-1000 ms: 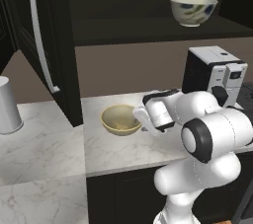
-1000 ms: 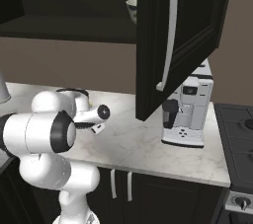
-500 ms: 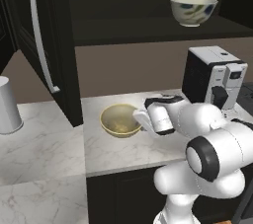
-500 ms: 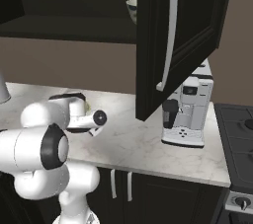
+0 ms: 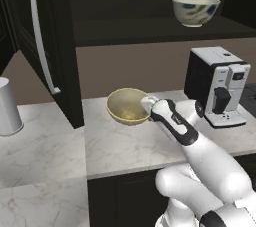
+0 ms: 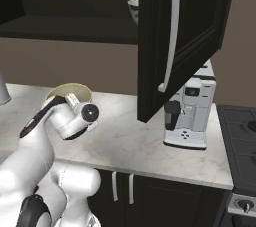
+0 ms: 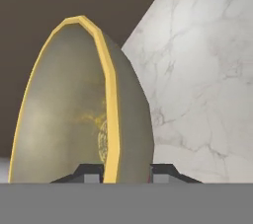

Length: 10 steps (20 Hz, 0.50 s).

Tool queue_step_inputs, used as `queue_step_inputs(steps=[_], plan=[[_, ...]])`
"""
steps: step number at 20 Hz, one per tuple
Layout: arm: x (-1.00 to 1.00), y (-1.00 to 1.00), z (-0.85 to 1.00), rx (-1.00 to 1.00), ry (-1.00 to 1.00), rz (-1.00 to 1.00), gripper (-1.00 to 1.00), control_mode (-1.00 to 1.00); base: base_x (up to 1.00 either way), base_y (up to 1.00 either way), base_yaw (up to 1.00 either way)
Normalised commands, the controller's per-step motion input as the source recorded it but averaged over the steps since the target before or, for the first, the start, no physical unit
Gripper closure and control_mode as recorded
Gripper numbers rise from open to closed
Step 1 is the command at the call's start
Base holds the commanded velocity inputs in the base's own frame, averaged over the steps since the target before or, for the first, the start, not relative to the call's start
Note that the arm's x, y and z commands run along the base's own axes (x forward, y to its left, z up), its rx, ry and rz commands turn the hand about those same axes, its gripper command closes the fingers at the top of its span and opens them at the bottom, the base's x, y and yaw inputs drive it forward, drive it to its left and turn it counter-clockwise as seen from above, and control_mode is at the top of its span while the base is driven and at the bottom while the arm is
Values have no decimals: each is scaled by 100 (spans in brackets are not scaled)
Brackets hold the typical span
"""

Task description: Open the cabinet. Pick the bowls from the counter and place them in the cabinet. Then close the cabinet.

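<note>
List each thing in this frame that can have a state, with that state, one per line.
cabinet: open, both doors swung out.
off-white bowl: upright on the cabinet shelf.
tan-yellow bowl: raised off the counter, rim pinched by the gripper.
gripper: shut on the tan-yellow bowl's rim.
grey-white cup: upright on the counter, apart from the bowl.
coffee machine: upright on the counter.

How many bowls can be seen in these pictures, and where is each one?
2. The off-white bowl with blue-green marks stands on the shelf of the open cabinet. The tan-yellow bowl is over the counter, its rim between the gripper fingers.
</note>
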Motion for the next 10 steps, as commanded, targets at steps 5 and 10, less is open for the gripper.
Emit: queue_step_inputs(steps=[5,10], plan=[[-52,-6,100,6,15,-14,100,-100,0,0,0],[-92,-10,98,10,16,-9,100,-100,0,0,0]])
